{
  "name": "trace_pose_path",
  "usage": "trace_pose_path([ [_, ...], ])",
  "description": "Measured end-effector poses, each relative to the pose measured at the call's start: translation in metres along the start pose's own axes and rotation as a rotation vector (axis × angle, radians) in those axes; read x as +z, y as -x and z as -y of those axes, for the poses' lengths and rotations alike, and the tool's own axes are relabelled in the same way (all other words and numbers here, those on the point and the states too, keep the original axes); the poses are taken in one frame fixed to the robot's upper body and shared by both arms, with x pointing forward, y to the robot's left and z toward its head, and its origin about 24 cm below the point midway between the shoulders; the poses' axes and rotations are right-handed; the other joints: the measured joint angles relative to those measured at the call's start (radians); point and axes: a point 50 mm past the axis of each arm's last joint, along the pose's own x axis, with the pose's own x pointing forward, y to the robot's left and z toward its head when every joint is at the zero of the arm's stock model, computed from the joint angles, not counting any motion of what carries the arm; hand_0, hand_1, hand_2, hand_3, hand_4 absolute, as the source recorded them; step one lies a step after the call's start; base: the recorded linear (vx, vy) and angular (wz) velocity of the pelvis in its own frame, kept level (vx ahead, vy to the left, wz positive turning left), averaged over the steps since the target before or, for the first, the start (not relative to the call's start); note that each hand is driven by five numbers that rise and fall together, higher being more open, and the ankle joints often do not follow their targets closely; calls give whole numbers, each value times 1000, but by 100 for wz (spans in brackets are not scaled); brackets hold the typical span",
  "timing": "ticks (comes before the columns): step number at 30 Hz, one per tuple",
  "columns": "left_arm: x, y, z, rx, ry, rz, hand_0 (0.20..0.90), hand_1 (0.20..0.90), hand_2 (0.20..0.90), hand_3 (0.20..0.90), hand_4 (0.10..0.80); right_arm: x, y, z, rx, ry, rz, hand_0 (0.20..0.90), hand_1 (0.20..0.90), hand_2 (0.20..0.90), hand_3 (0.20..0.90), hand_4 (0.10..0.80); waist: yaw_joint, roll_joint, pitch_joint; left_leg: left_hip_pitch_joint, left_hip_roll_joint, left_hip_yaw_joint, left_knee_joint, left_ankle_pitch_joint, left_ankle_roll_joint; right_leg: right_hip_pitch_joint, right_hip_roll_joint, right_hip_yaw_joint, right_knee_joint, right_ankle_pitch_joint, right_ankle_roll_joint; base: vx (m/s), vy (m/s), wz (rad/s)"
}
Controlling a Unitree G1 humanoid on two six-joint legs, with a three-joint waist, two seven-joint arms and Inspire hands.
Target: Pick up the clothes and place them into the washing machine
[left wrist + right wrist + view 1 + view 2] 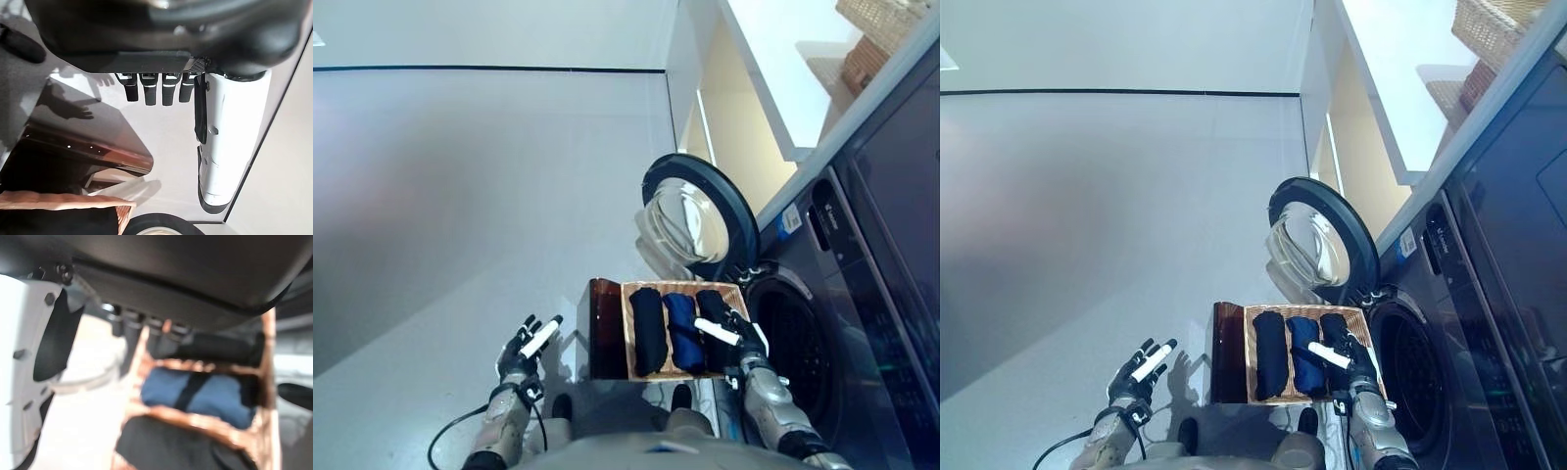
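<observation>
wicker basket [628,333] — three rolled clothes [683,331], washer drum [790,345] open

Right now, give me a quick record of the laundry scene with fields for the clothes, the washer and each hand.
clothes: three rolled pieces, two black, one blue, side by side in a wicker tray
tray support: dark brown stand
washing machine: door swung open, drum looks empty
right hand: open, over the rightmost black roll
left hand: open, off to the tray's left, holding nothing
</observation>
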Motion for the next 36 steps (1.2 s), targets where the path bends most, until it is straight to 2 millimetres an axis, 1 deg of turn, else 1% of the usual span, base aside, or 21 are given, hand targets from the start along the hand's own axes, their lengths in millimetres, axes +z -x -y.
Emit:
trace_pose_path([
  [1,7,-3,4,-17,-24,19,900,900,900,900,800,2,-2,1,-14,21,6,900,900,900,900,800,6,-5,16,-50,-1,-2,80,-10,-9,-3,2,-3,6,-2,-3,-53,77,45],
  [2,13,-5,7,-34,-39,37,900,900,900,900,800,5,-3,4,-31,46,15,900,900,900,900,800,11,-8,31,-97,0,3,142,-16,-16,-3,-7,-6,-3,1,-6,57,116,35],
  [3,14,-6,11,-43,-39,42,900,900,900,900,800,8,-6,9,-57,77,23,900,900,900,900,800,12,-3,37,-130,3,3,181,-28,-15,-6,-4,-4,-10,-4,-13,82,85,7],
  [4,13,-6,14,-46,-30,41,900,900,900,900,800,13,-10,14,-85,93,23,900,900,900,900,800,17,13,41,-121,20,5,167,-43,-9,-21,7,7,5,-5,-14,27,70,-6],
  [5,11,-5,12,-38,-31,32,900,900,900,900,800,17,-13,17,-113,85,29,900,900,900,900,800,12,19,48,-118,22,11,155,-63,-2,-26,7,10,15,-7,-9,-48,86,-18],
  [7,14,-5,5,-24,-48,37,900,900,900,900,800,26,-22,21,-169,102,19,900,900,900,900,800,15,0,64,-128,6,47,147,-53,11,-65,-19,31,34,-8,-3,-120,109,-17],
  [8,17,-6,2,-20,-62,44,900,900,900,900,800,31,-28,23,-200,112,4,900,900,900,900,800,16,-7,76,-133,-4,56,143,-51,22,-76,-29,36,36,0,-8,-136,111,-22],
  [9,21,-7,0,-16,-73,52,900,900,900,900,800,36,-31,27,-240,108,0,900,900,900,900,800,13,-8,80,-152,-14,64,145,-50,30,-98,-38,43,32,8,-5,-105,98,-26],
  [10,25,-7,-3,-4,-79,68,900,900,900,900,800,44,-35,28,-267,123,11,900,900,900,900,800,17,-12,84,-177,-24,74,162,-45,30,-143,-42,74,37,17,-2,-50,67,-36],
  [11,28,-7,-6,11,-81,81,900,900,900,900,800,53,-38,26,-275,141,25,900,900,900,900,800,28,-9,90,-198,-27,70,180,-57,31,-166,-37,95,31,30,-1,-8,40,-49],
  [12,29,-7,-9,23,-83,84,900,900,900,900,800,58,-40,24,-279,148,39,900,900,900,900,800,42,-2,102,-205,-29,67,191,-63,32,-174,-37,106,28,44,3,-19,22,-38],
  [13,30,-7,-10,27,-77,94,900,900,900,900,800,62,-42,23,-283,165,44,900,900,900,900,800,41,6,111,-210,-30,58,197,-68,32,-174,-39,109,23,48,8,-55,14,-9],
  [16,37,-10,-2,10,-71,119,900,900,900,900,800,69,-43,20,-277,200,69,900,900,900,900,800,40,31,132,-227,-26,55,195,-64,31,-174,-46,82,19,51,11,-128,-2,15],
  [17,43,-13,5,-7,-64,146,900,900,900,900,800,77,-44,19,-285,210,99,900,900,900,900,800,35,50,153,-252,-17,55,198,-56,29,-179,-48,48,21,52,13,-121,-4,38],
  [19,52,-15,17,-39,-52,183,900,900,900,900,800,90,-46,21,-293,238,137,900,900,900,900,800,17,71,165,-305,7,96,200,-41,32,-222,-54,19,47,46,8,-80,-2,45],
  [21,58,-16,24,-60,-47,201,900,900,900,900,800,103,-48,19,-310,241,162,900,900,900,900,800,15,69,182,-331,10,121,203,-27,27,-267,-60,26,75,41,4,-77,-35,8],
  [24,68,-20,37,-90,-50,231,900,900,900,900,800,123,-50,22,-338,283,221,900,900,900,900,800,15,71,223,-375,15,117,247,-35,31,-320,-67,24,156,7,7,-36,-42,11],
  [26,70,-21,43,-110,-57,236,900,900,900,900,800,134,-50,30,-359,302,250,900,900,900,900,800,15,71,234,-403,19,112,287,-50,31,-357,-76,26,227,-32,5,-6,-40,11],
  [31,67,-20,41,-103,-59,226,900,900,900,900,800,158,-48,43,-409,306,321,900,900,900,900,800,12,70,250,-419,30,108,361,-88,28,-387,-82,38,324,-87,-5,3,-10,-1],
  [33,67,-20,40,-98,-56,226,900,900,900,900,800,171,-45,45,-414,329,372,900,900,900,900,800,11,70,250,-433,36,108,390,-99,27,-406,-81,44,357,-98,-7,11,-2,-7],
  [36,68,-21,42,-97,-56,228,900,900,900,900,800,179,-43,48,-422,339,404,900,900,900,900,800,9,70,250,-442,37,106,405,-102,27,-419,-82,51,375,-101,-10,0,0,0],
])
